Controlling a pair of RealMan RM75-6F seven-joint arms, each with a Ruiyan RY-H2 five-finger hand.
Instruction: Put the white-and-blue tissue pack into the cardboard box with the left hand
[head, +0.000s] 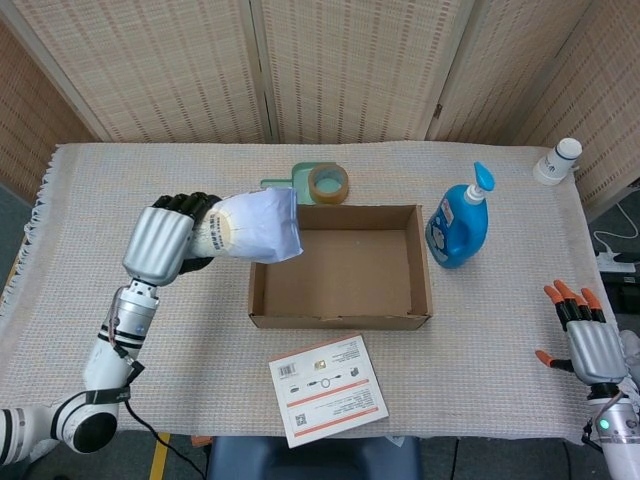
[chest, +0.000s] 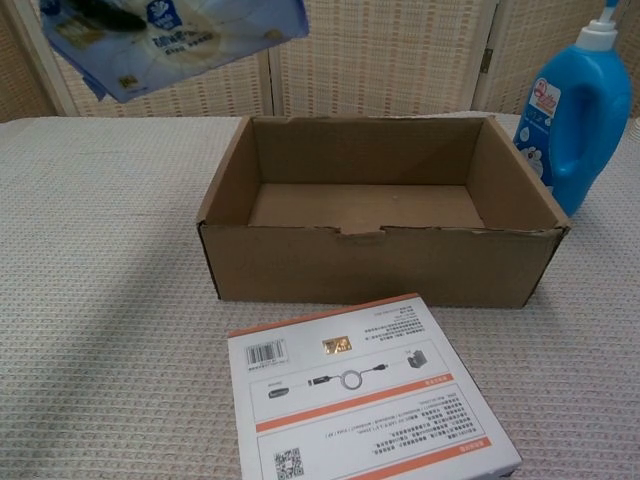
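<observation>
The left hand (head: 165, 243) is seen at centre left of the head view, raised above the table (head: 140, 330), with its dark fingers wrapped around the near end of the tissue pack (head: 255, 226). The pack is held clear of the cloth, its free end overlapping the upper left corner of the box (head: 340, 320) in that view. In the chest view the pack (chest: 170, 38) is shown at the upper left of the frame, tilted and cut off by the top edge, above and to the left of the box (chest: 380, 265); dark fingertips (chest: 105, 15) are visible against its wrapper.

The box is open at the top and sits at the centre of the table; nothing is seen inside it. A flat white carton lies just below the box in the head view, at a slight angle. A blue bottle (head: 459, 222) stands upright just right of the box. A tape roll (head: 328, 184) rests on a green scoop (head: 283, 182) just above the box's far wall. A small white bottle (head: 557, 160) stands at the upper right, well apart from the rest.

The right hand (head: 592, 340) is shown at the lower right edge of the head view, its orange-tipped fingers spread and nothing held.
</observation>
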